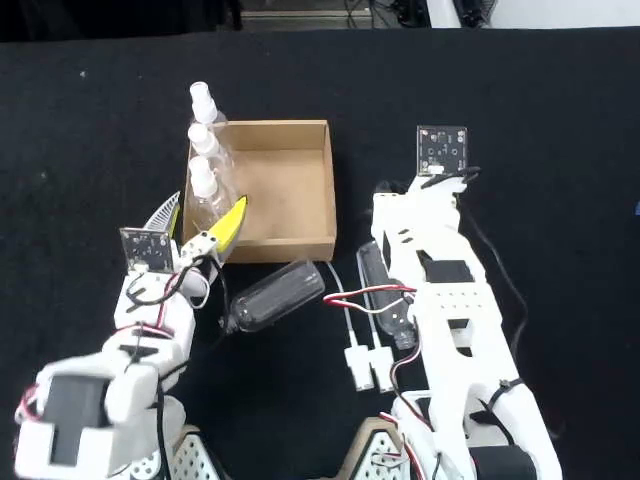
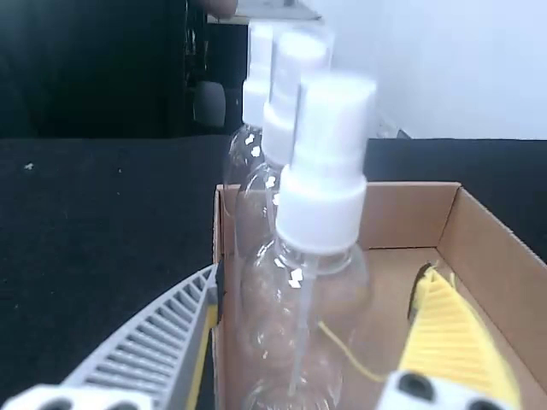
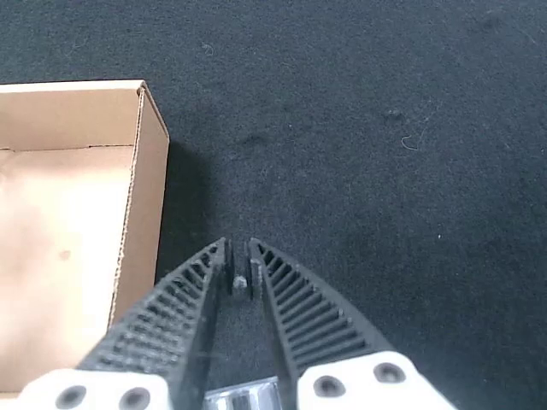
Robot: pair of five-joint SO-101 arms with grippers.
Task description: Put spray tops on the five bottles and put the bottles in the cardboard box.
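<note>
My left tool (image 1: 210, 203) stands spread astride the nearest capped bottle (image 1: 205, 185), with the grey finger (image 2: 162, 333) outside the cardboard box (image 1: 285, 190) and the yellow finger (image 2: 453, 333) inside. Two more capped bottles (image 1: 204, 120) line its 9 o'clock wall. At the box's 3 o'clock my right tool (image 3: 238, 252) hangs pressed nearly together, empty, over the black surface (image 1: 520, 100). An uncapped bottle (image 1: 275, 295), a second bare bottle (image 1: 383, 290) and two loose spray tops (image 1: 358, 360) lie toward 6 o'clock
</note>
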